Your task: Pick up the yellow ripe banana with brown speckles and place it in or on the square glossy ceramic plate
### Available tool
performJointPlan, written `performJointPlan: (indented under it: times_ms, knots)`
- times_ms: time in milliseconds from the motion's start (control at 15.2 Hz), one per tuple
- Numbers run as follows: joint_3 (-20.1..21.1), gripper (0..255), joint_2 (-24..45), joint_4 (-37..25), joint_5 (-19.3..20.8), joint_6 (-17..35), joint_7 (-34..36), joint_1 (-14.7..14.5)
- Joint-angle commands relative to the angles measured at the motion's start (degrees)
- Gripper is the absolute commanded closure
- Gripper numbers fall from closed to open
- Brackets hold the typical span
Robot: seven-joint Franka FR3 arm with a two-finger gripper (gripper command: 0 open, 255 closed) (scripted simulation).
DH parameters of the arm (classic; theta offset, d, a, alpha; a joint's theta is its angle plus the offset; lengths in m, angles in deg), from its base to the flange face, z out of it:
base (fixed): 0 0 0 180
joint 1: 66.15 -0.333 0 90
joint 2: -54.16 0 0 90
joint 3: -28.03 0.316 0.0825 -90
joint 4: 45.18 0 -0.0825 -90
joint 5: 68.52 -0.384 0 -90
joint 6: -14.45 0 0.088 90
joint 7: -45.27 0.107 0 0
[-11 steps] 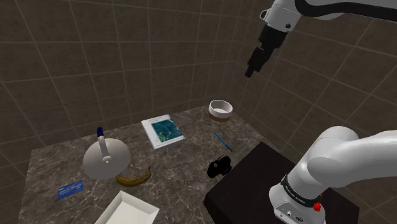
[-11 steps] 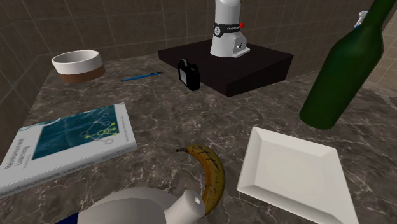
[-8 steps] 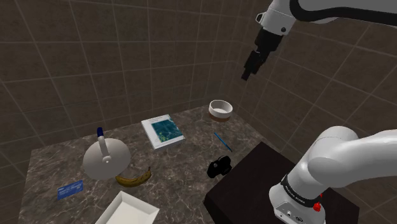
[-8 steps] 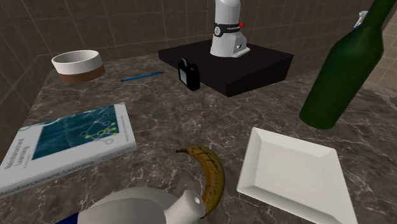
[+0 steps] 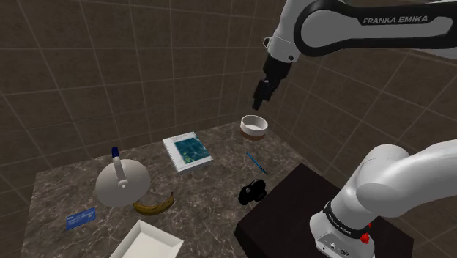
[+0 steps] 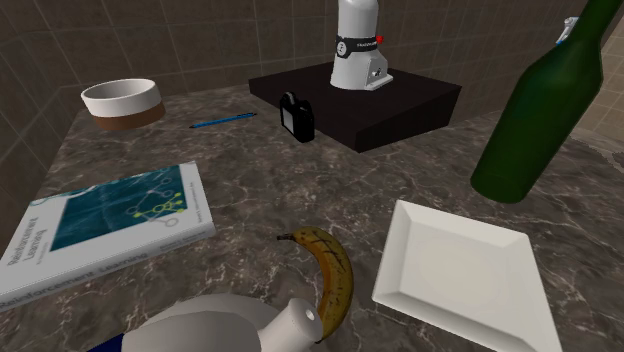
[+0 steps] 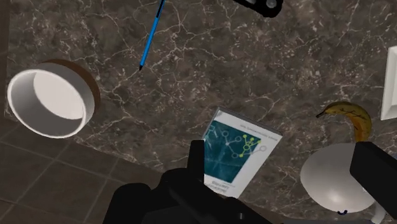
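Reaching high over the far end of the table [image 5: 227, 176], the arm [image 5: 351, 29] hangs its gripper [image 5: 258, 97] well clear of everything, above the bowl [image 5: 254, 126] in the shoulder view. Wrist view: fingers [image 7: 196, 162] wide apart, holding nothing. Dark stand [image 6: 400, 100] at one table edge. Second exterior view adds a tall green bottle [image 6: 535, 115] beside the white square plate [image 6: 465, 270]. Book [image 6: 110, 225] lies flat. White domed object [image 5: 122, 183] stands just beside the banana [image 6: 332, 268], its neck hiding one tip in the second exterior view. Banana lies on the table between dome and plate, apart from the plate. Small black object [image 6: 297, 117] against the stand; blue pen [image 6: 222, 121] nearby. Shoulder view adds a blue card [image 5: 80, 218].
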Motion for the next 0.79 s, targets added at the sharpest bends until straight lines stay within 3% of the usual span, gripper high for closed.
performJointPlan:
  times_ms: [0, 726]
  knots:
    - [1.88, 0, 3.24, 0.13, -0.57, 3.36, 1.1, -0.93]
    - [10.07, 0, 21.46, -2.15, 0.55, 18.38, 6.11, -4.18]
